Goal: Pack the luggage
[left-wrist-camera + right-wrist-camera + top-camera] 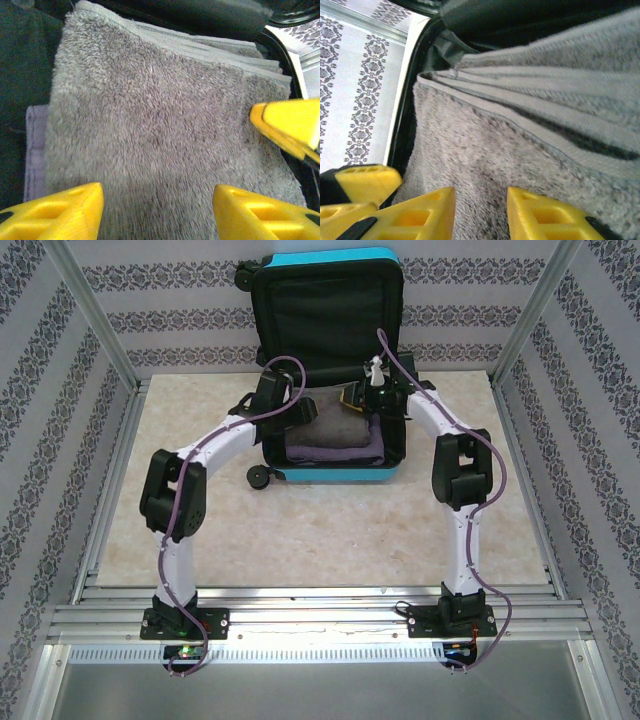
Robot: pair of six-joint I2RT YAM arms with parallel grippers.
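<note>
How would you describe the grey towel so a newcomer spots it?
Find the open turquoise luggage at the far side of the table, lid upright. Its lower half holds a folded stack; the grey towel is the fluffy top layer. The lavender cloth beneath it looks smoother.

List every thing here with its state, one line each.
luggage: open, lid standing upright.
grey towel: folded, lying in the luggage base.
purple towel: folded, under the grey towel.
left pincer: open, over the grey towel, gripping nothing.
right pincer: open, at the grey towel's folded edge, gripping nothing.
</note>
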